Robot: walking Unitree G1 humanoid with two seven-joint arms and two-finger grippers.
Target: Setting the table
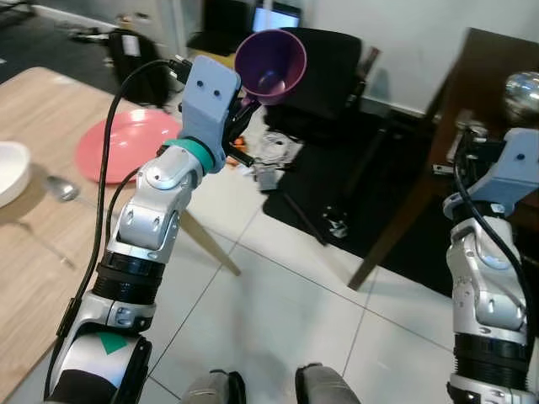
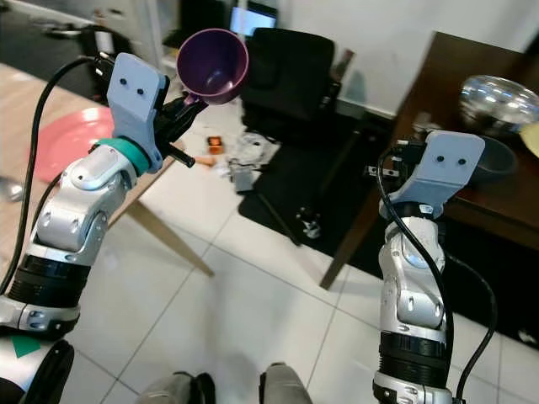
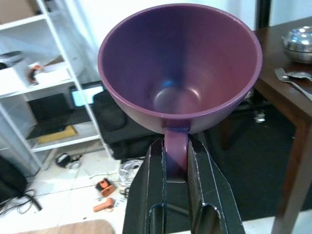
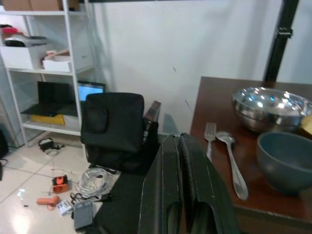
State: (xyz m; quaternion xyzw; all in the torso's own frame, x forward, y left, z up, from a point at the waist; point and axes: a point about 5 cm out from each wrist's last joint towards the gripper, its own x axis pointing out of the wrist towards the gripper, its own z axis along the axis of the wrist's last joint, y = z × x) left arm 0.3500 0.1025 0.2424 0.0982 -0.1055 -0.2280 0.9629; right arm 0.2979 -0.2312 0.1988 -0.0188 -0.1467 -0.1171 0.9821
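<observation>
Here the left gripper (image 3: 176,161) pinches the handle of a purple cup (image 3: 179,68), its two black fingers (image 3: 151,190) clamped on either side of the loop, so the cup sits just beyond the fingertips with its mouth tipped back toward the wrist camera. The cup is held up in the air, over the tiled floor (image 1: 278,311) and off the edge of the light wooden table (image 1: 34,252).

What the coming move seems to turn on is this: the table lies to the left of and below the gripper, with the pink plate (image 1: 126,143) nearest it, and the white bowl (image 1: 10,172) and a spoon (image 1: 61,188) further along. The left arm is plainly the nearer one to that setting. The cup is a smooth, glossy, wide-mouthed plastic-looking thing, tapering to a small base, empty inside.

The right gripper (image 4: 181,161) has its fingers pressed together with nothing between them, pointing toward the dark wooden table (image 4: 219,92), where a fork (image 4: 209,136), a second spoon (image 4: 231,161), a steel bowl (image 4: 270,107) and a blue-grey bowl (image 4: 287,161) lie ahead of it.
</observation>
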